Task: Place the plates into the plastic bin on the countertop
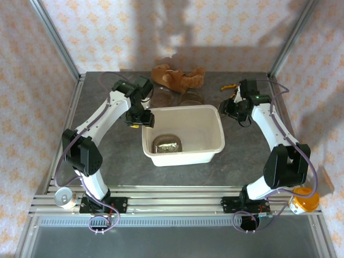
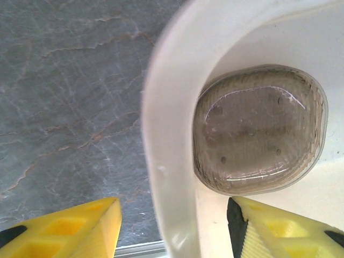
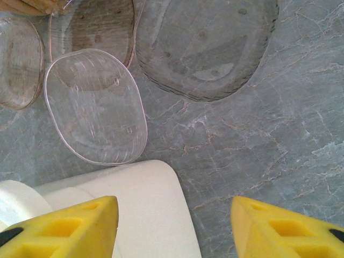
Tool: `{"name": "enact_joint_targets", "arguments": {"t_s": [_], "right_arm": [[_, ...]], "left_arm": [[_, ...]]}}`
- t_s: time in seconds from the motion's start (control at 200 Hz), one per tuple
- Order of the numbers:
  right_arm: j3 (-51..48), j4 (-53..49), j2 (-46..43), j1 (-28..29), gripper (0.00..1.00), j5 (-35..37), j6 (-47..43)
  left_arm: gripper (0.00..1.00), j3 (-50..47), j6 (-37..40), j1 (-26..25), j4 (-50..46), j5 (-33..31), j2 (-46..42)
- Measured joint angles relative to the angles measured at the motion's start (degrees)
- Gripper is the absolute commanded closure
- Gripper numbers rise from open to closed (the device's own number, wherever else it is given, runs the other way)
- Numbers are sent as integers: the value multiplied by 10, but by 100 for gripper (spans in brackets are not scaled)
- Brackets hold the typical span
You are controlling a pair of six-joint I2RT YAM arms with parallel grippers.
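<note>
- While hanging over the far-left corner of the plastic bin (image 1: pixel 183 157), left claw (image 2: pixel 172 228) released: yellow fingers (image 2: pixel 70 231) spread wide astride the bin's rim, nothing clasped between them.
- Just inside the near-left corner, on the bin floor: one tinted plate (image 2: pixel 260 131), lying flat and free of the claw. By the look of it, delivered and done with.
- Wide stance over the rim probably meant to let both fingers close on the bin wall.
- Behind the bin, on the grey surface (image 3: pixel 269 150): several clear plates (image 3: pixel 97 107), crowded together and partly overlapping, just in front of a teddy bear (image 1: pixel 177 78). Not yet in the bin, so task judged only partly done.
- Off the bin's far-right corner: right claw (image 3: pixel 174 228) likewise released and empty, aimed down at bare surface beside the bin, plates just beyond it.
- Likely parked there as the start of a pickup. Little to catch on thin rims lying flat, so a low, edge-on approach called for. Risk of sliding one plate into its neighbours.
</note>
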Motion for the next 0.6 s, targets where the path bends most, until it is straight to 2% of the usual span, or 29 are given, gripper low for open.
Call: {"name": "enact_joint_targets", "arguments": {"t_s": [0.2, 0.34, 0.601], "right_arm": [[0, 0, 0, 5, 43, -5, 7], [0, -1, 0, 16, 43, -11, 9], [20, -36, -5, 5, 41, -1, 2]], "left_arm": [[62, -4, -4, 0, 5, -7, 25], [72, -4, -8, 1, 5, -26, 38], [80, -4, 5, 30, -1, -35, 37]]}}
